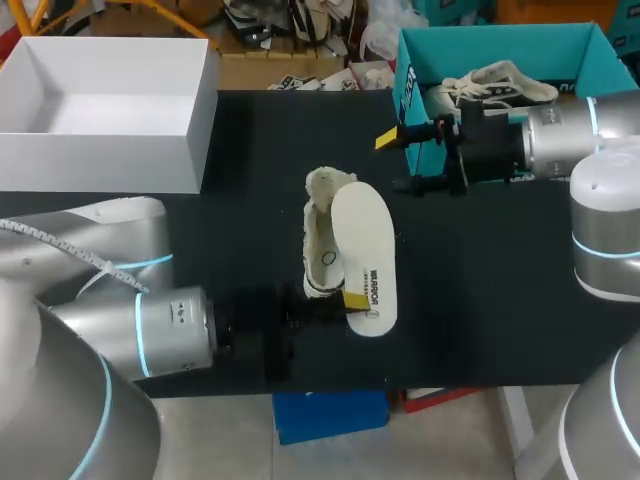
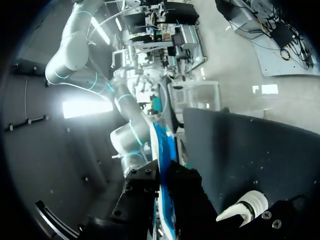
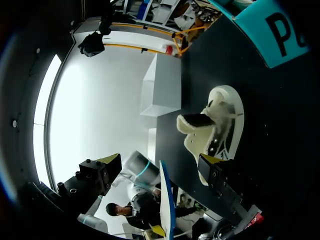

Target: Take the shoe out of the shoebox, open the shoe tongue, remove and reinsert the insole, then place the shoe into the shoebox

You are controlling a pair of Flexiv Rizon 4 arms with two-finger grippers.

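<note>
The left gripper (image 1: 345, 305) is seen clamped on the heel end of the white insole (image 1: 365, 262), one finger pressed to each face, and in its own wrist view the insole's blue edge (image 2: 162, 160) is shown squeezed between the dark fingers. The rest of the insole is carried out over the side of the cream shoe (image 1: 320, 235), which is laid out of the box in the middle of the black tabletop (image 1: 480, 300). The right gripper (image 1: 398, 162) is held with its fingers wide apart and nothing between them, just off the front corner of the teal shoebox (image 1: 500, 45). A second shoe (image 1: 495, 88) is seen inside the shoebox. A white box (image 1: 110, 165) is set at the far left corner.
</note>
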